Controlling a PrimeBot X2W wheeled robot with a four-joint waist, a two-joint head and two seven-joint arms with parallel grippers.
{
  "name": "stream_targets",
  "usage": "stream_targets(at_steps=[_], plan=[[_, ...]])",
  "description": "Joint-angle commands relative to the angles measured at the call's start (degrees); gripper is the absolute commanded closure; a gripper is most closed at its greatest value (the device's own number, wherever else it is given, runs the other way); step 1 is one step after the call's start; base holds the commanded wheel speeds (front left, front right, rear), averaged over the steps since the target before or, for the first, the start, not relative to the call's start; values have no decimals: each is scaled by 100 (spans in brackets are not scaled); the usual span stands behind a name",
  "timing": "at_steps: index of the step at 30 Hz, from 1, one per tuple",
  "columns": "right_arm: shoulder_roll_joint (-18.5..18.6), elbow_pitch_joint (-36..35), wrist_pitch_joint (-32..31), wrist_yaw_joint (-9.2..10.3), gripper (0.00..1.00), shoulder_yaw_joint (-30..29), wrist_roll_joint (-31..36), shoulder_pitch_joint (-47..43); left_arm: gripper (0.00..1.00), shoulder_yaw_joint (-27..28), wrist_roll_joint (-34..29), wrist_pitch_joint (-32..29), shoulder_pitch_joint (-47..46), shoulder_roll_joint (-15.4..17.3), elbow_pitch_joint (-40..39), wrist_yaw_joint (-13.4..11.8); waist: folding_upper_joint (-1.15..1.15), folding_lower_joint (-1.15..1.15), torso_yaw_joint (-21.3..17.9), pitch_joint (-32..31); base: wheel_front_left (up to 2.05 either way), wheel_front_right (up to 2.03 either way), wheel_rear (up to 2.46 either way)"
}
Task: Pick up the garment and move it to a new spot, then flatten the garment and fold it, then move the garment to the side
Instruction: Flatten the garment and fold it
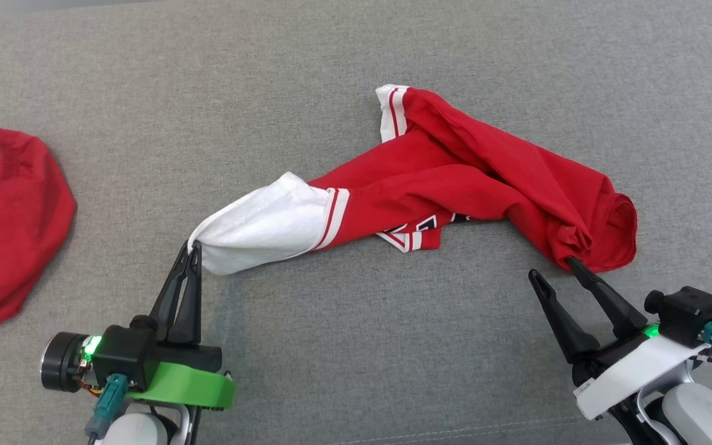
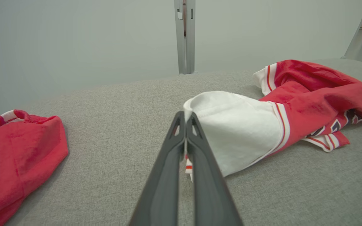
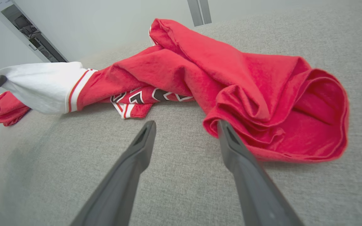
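1. The left gripper (image 1: 191,247) is pinched together on the tip of the white sleeve (image 1: 263,225), which rises off the grey surface (image 1: 343,346) right at its fingertips.
2. The right gripper (image 1: 550,267) stands spread apart and holds nothing. Its right finger touches the bunched red hem (image 1: 603,259), and its left finger is over bare surface.
3. The garment (image 1: 455,179), a red shirt with white striped sleeves, lies stretched and twisted between the two grippers, heaped just ahead of the right one.
4. It looks soft, light and limp, so it would likely sag and slip from a shallow pinch. The doubled hem at the right fingers looks the firmest hold.
5. Black-and-white lettering (image 1: 436,224) shows on a fold beyond the clamped sleeve, too crumpled to read. No brand is legible.
6. A second red garment (image 1: 4,216) lies well off to the left gripper's left.
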State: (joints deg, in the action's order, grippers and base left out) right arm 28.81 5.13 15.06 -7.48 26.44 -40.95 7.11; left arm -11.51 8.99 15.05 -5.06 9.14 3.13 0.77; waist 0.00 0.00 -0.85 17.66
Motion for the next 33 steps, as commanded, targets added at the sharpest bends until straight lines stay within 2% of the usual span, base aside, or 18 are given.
stream_targets(at_steps=[1,5,7,8,9,10,11,17,20,26,29,33], plan=[[-30,40,15,-3,0,34,-60,80,100,23,-94,18,92,-33,8,22,0,0,34,19,0,0,0],[-60,198,16,-3,0,180,-275,221,100,56,-91,18,54,-100,40,69,0,0,101,64,0,0,0],[-84,297,16,-2,20,241,-345,358,100,80,-90,18,23,-133,51,88,0,0,118,102,0,0,0],[-115,358,16,-2,48,258,-376,440,100,89,-105,18,2,-147,62,105,0,0,127,120,0,0,0],[-132,402,16,-2,55,249,-381,505,100,97,-119,18,-13,-160,67,108,0,0,134,134,0,0,0],[-175,439,16,-2,96,202,-402,581,100,108,-133,18,-29,-171,76,117,0,0,142,146,0,0,0],[-193,483,16,-3,100,185,-403,624,100,120,-146,18,-38,-176,80,122,0,0,151,151,0,0,0],[-190,273,16,-2,100,-98,42,935,100,274,-193,18,-124,-175,-111,161,0,0,158,107,0,0,0],[-67,-61,16,-2,100,-356,155,1204,100,364,-242,18,-344,-9,-277,286,0,0,103,58,0,0,0],[566,-207,16,-2,100,-578,-43,2241,100,423,-483,-4,-1501,685,-371,513,0,0,34,-8,0,0,0],[922,56,16,-2,100,-564,-180,2900,100,377,-536,-126,-2494,1068,-318,593,0,0,43,22,0,0,0],[1161,463,16,-2,100,-450,-344,3879,100,203,-448,-159,-3924,1455,35,655,0,0,44,118,0,0,0]])
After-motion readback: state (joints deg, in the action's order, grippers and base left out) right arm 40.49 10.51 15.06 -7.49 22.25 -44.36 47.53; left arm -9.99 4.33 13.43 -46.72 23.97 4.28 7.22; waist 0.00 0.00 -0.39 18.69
